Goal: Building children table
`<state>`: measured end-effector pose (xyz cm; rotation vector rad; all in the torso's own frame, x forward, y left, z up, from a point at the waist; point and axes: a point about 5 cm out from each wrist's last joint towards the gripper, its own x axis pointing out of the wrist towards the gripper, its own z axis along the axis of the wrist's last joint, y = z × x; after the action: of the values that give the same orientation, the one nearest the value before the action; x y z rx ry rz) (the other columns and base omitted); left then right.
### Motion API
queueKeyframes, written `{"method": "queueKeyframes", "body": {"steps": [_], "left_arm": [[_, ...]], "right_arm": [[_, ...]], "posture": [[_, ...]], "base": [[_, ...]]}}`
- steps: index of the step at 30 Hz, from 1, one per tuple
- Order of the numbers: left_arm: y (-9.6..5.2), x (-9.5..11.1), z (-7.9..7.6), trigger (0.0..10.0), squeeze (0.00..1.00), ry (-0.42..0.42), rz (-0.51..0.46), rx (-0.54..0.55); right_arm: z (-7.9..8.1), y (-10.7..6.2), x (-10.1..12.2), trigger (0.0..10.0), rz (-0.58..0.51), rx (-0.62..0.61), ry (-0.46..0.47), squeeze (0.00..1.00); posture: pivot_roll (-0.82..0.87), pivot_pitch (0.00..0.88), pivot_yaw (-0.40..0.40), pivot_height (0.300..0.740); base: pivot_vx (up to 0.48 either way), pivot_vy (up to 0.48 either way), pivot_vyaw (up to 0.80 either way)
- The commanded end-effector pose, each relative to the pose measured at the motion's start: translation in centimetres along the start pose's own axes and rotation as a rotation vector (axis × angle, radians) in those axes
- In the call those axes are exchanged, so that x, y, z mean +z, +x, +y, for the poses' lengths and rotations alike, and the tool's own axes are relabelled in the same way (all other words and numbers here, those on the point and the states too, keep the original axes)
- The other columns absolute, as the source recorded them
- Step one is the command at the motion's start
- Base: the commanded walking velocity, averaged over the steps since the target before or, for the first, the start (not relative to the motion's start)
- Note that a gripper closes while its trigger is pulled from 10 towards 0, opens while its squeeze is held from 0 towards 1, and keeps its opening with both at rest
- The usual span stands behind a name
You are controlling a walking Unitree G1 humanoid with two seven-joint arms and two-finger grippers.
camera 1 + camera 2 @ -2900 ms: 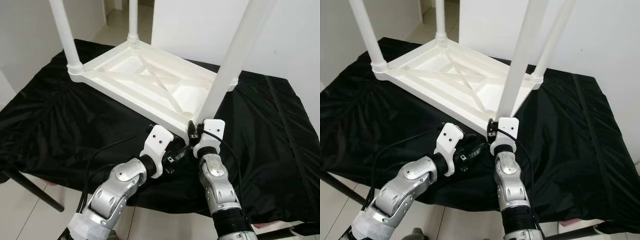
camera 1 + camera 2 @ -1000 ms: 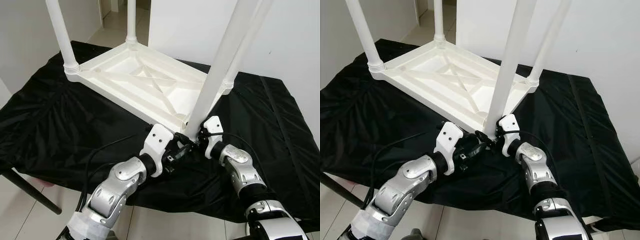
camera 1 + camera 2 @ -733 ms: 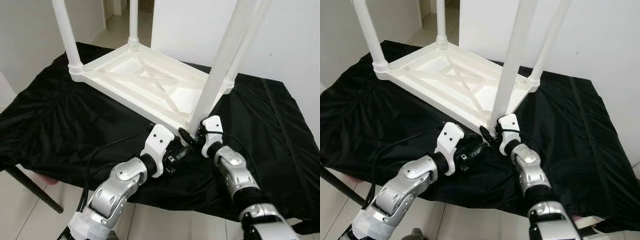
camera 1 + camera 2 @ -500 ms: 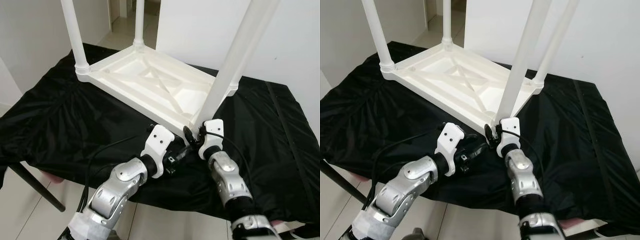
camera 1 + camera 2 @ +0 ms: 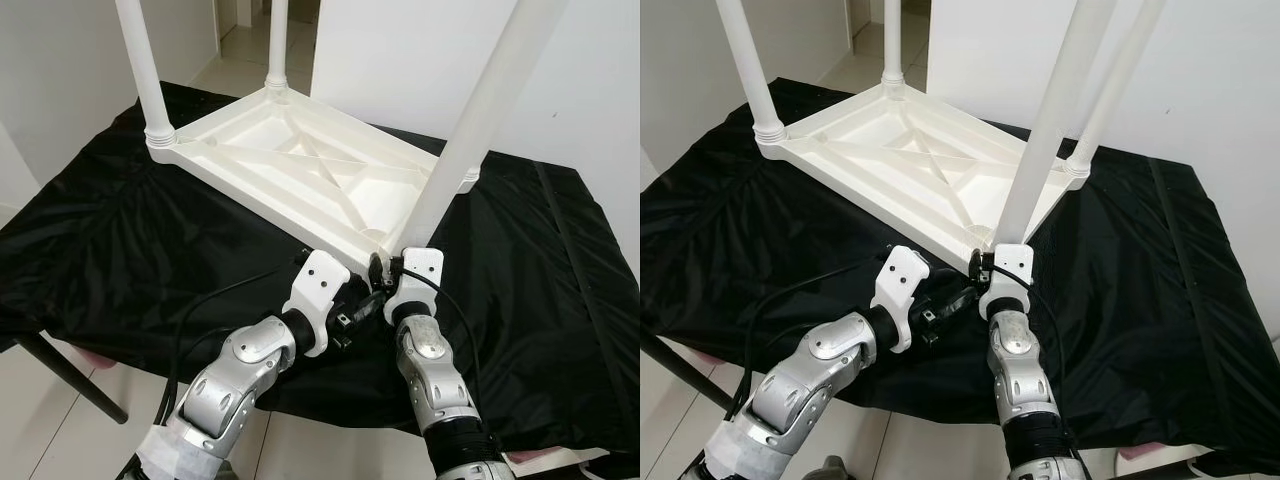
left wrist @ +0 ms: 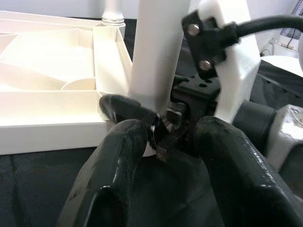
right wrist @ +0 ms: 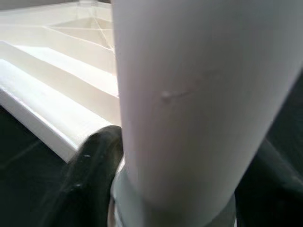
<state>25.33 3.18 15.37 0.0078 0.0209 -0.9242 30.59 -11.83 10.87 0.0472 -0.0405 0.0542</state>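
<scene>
- Tabletop (image 5: pixel 300 165), white and upside down, lies on a black cloth (image 5: pixel 120 250) with its legs pointing up.
- Near leg (image 5: pixel 470 130) stands at the tabletop's near corner.
- Right gripper (image 7: pixel 175 189) is clamped around the base of that leg, one finger (image 7: pixel 90 165) on each side.
- Left gripper (image 6: pixel 165 142) sits just beside the same corner, fingers apart, holding nothing.

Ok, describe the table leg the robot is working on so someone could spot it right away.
An upside-down white table lies on a black cloth. Its four legs point up; this leg rises from the corner nearest the robot. It alone has the right gripper clamped around its base.
</scene>
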Motion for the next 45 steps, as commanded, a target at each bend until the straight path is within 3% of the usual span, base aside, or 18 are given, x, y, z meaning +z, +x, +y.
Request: {"method": "queueKeyframes", "body": {"steps": [1,8,9,17,20,27,28,29,30,31,40,45], "left_arm": [[0.0,0.0,-0.5,10.0,0.00,0.009,-0.002,-0.044],[0.0,0.0,-0.5,10.0,0.00,0.008,-0.005,-0.035],[0.0,0.1,-0.5,10.0,0.00,0.007,-0.006,-0.033],[-0.1,0.1,-0.3,10.0,0.00,0.008,-0.006,-0.028],[-0.2,0.1,-0.2,10.0,0.00,0.009,-0.003,-0.029],[-0.2,0.2,0.0,10.0,0.00,0.010,-0.002,-0.024],[-0.3,0.2,0.0,10.0,0.00,0.011,-0.002,-0.024],[-0.3,0.2,0.0,10.0,0.00,0.011,-0.002,-0.024],[-0.3,0.3,0.0,10.0,0.00,0.012,-0.002,-0.022],[-0.3,0.3,0.1,10.0,0.00,0.012,-0.003,-0.020],[-0.6,0.4,0.2,10.0,0.00,0.012,-0.001,-0.002],[-0.7,0.4,0.1,10.0,0.00,0.009,-0.001,0.002]], "right_arm": [[-0.1,-0.3,-0.3,10.0,0.008,0.009,0.011,1.00],[-1.0,0.1,0.6,10.0,-0.024,0.036,0.004,1.00],[-1.2,0.2,0.8,10.0,-0.025,0.074,-0.009,0.00],[-2.8,0.8,1.4,10.0,-0.030,0.330,-0.059,0.00],[-3.3,1.1,1.9,10.0,-0.028,0.490,-0.114,0.00],[-2.6,1.7,2.0,10.0,-0.009,0.675,-0.167,0.00],[-2.6,1.8,1.9,7.9,-0.002,0.695,-0.171,0.00],[-2.6,1.8,1.9,7.9,-0.002,0.695,-0.171,0.00],[-2.5,2.0,1.9,2.6,0.003,0.716,-0.177,0.00],[-2.4,2.0,1.7,0.0,0.014,0.734,-0.175,0.00],[-2.6,2.0,0.9,0.0,0.053,0.768,-0.174,0.00],[-2.5,1.8,0.9,0.0,0.040,0.751,-0.120,0.00]], "posture": [[0.16,0.010,-0.100,0.740],[0.16,0.012,-0.109,0.740],[0.16,0.012,-0.110,0.740],[0.16,0.018,-0.103,0.740],[0.16,0.024,-0.095,0.740],[0.16,0.037,-0.083,0.740],[0.16,0.040,-0.083,0.740],[0.16,0.040,-0.083,0.740],[0.17,0.041,-0.083,0.740],[0.17,0.045,-0.084,0.740],[0.19,0.056,-0.089,0.740],[0.19,0.057,-0.090,0.740]], "base": [[0.000,0.000,0.00],[0.000,0.000,0.00],[0.000,0.000,0.00],[0.000,0.000,0.00],[0.000,0.000,0.00],[0.000,0.000,0.00],[0.000,0.000,0.00],[0.000,0.000,0.00],[0.000,0.000,0.00],[0.000,0.000,0.00],[0.000,0.000,0.00],[0.000,0.000,0.00]]}}
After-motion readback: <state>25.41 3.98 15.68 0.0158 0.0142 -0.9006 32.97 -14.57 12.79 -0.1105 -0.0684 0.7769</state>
